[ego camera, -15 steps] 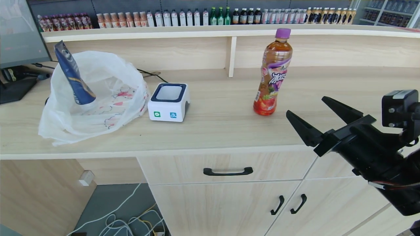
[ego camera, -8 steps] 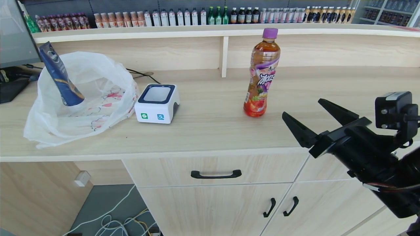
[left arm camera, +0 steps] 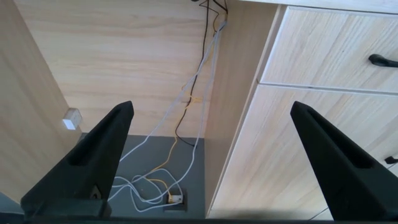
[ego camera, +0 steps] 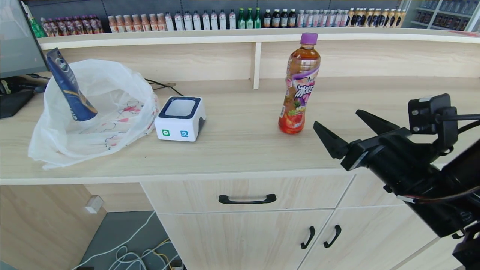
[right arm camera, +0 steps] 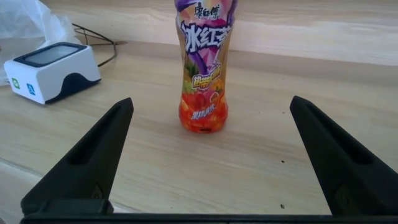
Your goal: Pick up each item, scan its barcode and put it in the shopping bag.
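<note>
Black, hard-looking plastic forms the right gripper (ego camera: 338,120), held low over the front edge of the worktop (ego camera: 240,153) on the robot's right. Its arm slants forward and inward toward the bottle (ego camera: 300,84). The two tapered, wedge-shaped fingers (ego camera: 326,140) are spread wide with nothing between them, and their tips point at the bottle's lower half, near it but not touching. From the right wrist the bottle (right arm camera: 204,74) stands centred in the gap, farther off. It is upright, of clear waisted plastic holding an amber-red drink, with a glossy printed sleeve and a ribbed purple cap. The left gripper (left arm camera: 212,107) hangs below worktop level before the pale wood-grain cabinet. Its fingers are likewise released and empty, aimed at a drawer front (left arm camera: 336,43) and loose cables (left arm camera: 155,180) on the grey floor. Well apart from the bottle, toward the robot's left, sits the scanner (ego camera: 181,118), a small white box with rounded corners and a dark blue rim around its flat window. Just beside it lies the bag (ego camera: 112,108), thin translucent white film, crumpled and gaping, with faint red print. A dark blue tube (ego camera: 69,90) leans tilted inside, its flat crimped end sticking up past the bag's rim.
</note>
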Tool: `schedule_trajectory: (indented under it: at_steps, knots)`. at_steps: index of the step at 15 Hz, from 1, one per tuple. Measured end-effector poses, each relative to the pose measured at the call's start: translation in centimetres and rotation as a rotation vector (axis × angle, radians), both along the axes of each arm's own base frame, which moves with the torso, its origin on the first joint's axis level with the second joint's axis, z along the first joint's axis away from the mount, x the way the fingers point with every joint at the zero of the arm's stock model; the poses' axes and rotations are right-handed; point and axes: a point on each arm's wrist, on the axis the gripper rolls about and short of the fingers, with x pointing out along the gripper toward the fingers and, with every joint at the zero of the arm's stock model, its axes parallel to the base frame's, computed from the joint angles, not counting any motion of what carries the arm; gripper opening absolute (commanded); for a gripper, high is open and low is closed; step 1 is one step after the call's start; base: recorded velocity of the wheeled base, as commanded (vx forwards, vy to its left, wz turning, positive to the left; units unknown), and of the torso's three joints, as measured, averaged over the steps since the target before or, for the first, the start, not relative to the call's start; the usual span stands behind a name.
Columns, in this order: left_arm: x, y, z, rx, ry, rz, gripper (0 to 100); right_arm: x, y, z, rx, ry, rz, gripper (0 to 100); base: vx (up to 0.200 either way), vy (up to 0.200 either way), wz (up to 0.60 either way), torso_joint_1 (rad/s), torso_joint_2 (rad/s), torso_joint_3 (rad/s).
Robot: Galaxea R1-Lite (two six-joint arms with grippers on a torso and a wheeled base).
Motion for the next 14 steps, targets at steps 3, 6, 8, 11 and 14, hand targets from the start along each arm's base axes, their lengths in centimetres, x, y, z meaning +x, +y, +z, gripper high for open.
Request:
schedule_trajectory:
  at_steps: [3, 6, 8, 11, 14]
  knots:
    - [0.0, 0.0, 0.0, 0.000, 0.000, -0.001, 100, 1.4, 1.0, 1.5, -0.004, 0.041, -0.003, 100, 0.000, 0.000, 0.00, 0.000, 0.00, 0.000]
    - [0.0, 0.0, 0.0, 0.000, 0.000, -0.001, 100, 2.3, 2.3, 3.0, 0.009, 0.067, 0.001, 100, 0.000, 0.000, 0.00, 0.000, 0.00, 0.000]
    - [0.0, 0.0, 0.0, 0.000, 0.000, -0.001, 100, 2.9, 3.2, 4.0, 0.053, 0.054, -0.026, 100, 0.000, 0.000, 0.00, 0.000, 0.00, 0.000]
    - [0.0, 0.0, 0.0, 0.000, 0.000, -0.001, 100, 4.1, 4.6, 4.0, 0.062, 0.073, -0.043, 100, 0.000, 0.000, 0.00, 0.000, 0.00, 0.000]
    - [0.0, 0.0, 0.0, 0.000, 0.000, -0.001, 100, 5.3, 5.7, 4.1, 0.054, 0.083, -0.040, 100, 0.000, 0.000, 0.00, 0.000, 0.00, 0.000]
